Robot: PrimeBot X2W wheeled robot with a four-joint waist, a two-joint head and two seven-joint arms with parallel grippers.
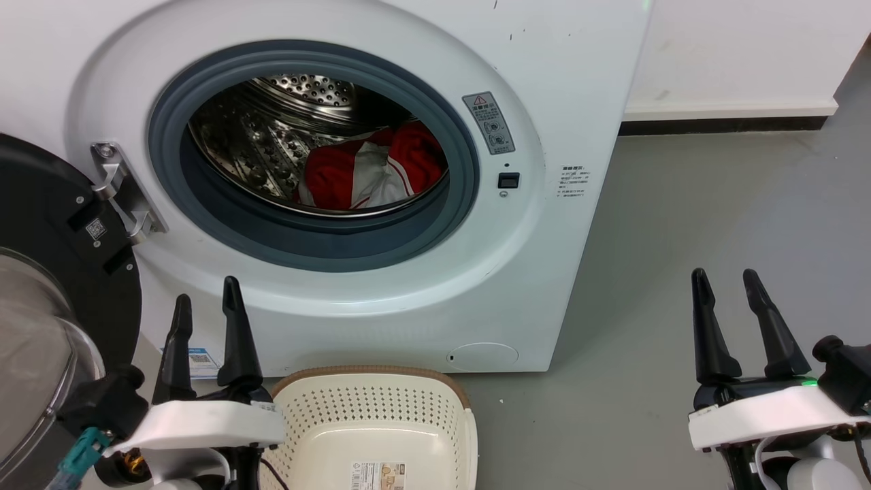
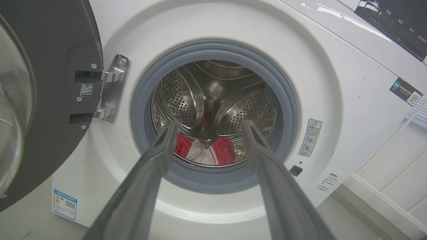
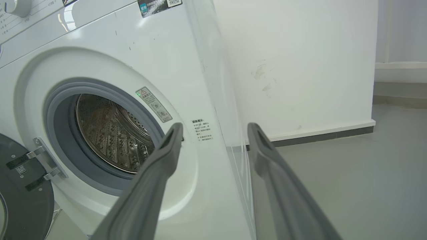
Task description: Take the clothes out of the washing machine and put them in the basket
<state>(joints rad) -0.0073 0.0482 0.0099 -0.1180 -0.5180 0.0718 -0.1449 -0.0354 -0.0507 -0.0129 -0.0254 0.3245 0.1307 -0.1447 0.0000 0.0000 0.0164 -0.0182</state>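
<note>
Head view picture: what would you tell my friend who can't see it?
Red and white clothes lie inside the steel drum of a white washing machine, its door swung open to the left. A cream basket sits on the grey floor in front, between the robot's left fingers and right fingers, both spread open.

Colour-wise we've got a plain white washing machine (image 1: pixel 578 82) with a blue-grey rubber seal (image 1: pixel 320 248) and a shiny steel drum (image 1: pixel 252 146) dotted all over with little holes. The clothes (image 1: pixel 374 173) inside are bright red with white panels and a thin red stripe on the white. The door (image 1: pixel 41 184) rim is black. The basket (image 1: pixel 371 408) is cream, perforated in neat dot rows, with a brown rim. We see black fingers on white housings for the left end effector (image 1: pixel 207 290) and right end effector (image 1: pixel 722 273). The floor (image 1: pixel 714 224) is flat grey and the wall (image 1: pixel 735 47) is white.
</note>
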